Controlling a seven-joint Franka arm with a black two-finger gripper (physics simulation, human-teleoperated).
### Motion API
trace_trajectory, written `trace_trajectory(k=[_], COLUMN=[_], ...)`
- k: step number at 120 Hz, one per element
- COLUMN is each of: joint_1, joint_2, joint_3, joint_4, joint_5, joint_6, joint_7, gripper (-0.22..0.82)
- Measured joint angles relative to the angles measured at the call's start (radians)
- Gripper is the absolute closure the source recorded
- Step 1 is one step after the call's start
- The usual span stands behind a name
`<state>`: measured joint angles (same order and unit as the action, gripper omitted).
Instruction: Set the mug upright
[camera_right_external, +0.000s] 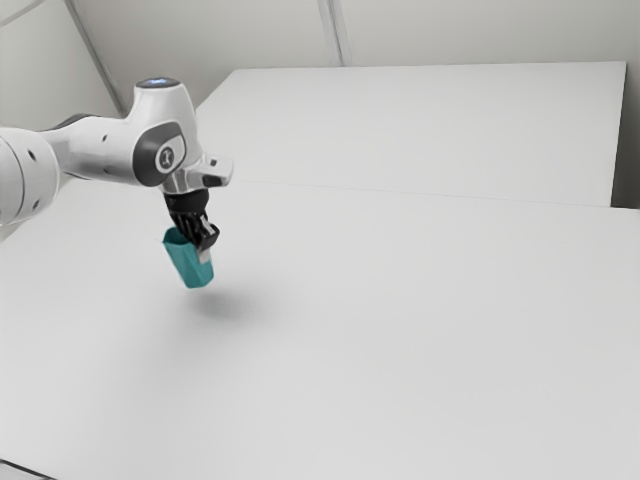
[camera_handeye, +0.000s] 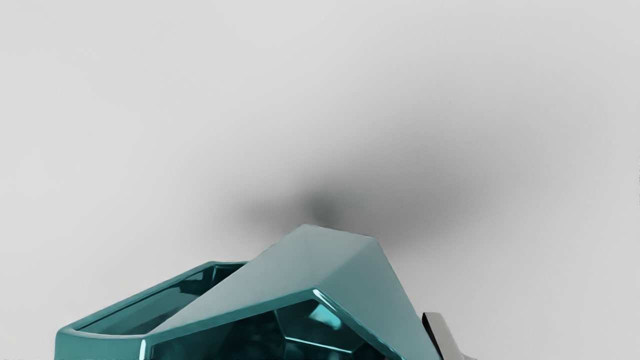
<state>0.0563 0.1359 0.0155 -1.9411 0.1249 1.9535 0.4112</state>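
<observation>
I have the teal, faceted mug with its glossy finish (camera_right_external: 188, 262) up in the air, over the part of the smooth white table (camera_right_external: 420, 350) toward the exterior view's left, well in from the table's far edge. Its soft shadow (camera_right_external: 228, 304) lies on the tabletop apart from the base, so I judge that my grip alone bears its weight.

The mug leans: its mouth is up and tipped toward the exterior view's left, the side my arm comes from, while its narrower base points down and toward that view's right. I take this hold to be for righting it, since having it clear of the table gives the base room to swing level before it meets the surface.

My black two-finger gripper (camera_right_external: 205, 251) is clenched on the mug, as I judge from the way it hangs. One grey fingertip (camera_handeye: 446, 337) lies against the outer wall; the other finger's contact is hidden, so I can't tell exactly how wide my fingers stand. An angular teal loop, probably the handle (camera_handeye: 102, 335), sticks out on the side away from that fingertip. Standing it upright calls for taking out the lean and seating the base flat before I let go; released at this slant, it could topple.
</observation>
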Motion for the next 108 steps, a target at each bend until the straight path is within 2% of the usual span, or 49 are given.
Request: trace_trajectory(k=[21,65,108], joint_1=[-0.019,-0.024,-0.024], joint_2=[0.027,0.068,0.101], joint_3=[0.001,0.000,-0.003], joint_4=[0.005,0.002,0.002], joint_5=[0.042,0.076,0.005], joint_6=[-0.034,0.056,0.047], joint_7=[-0.121,-0.316,-0.446], gripper=[0.78,0.79,0.79])
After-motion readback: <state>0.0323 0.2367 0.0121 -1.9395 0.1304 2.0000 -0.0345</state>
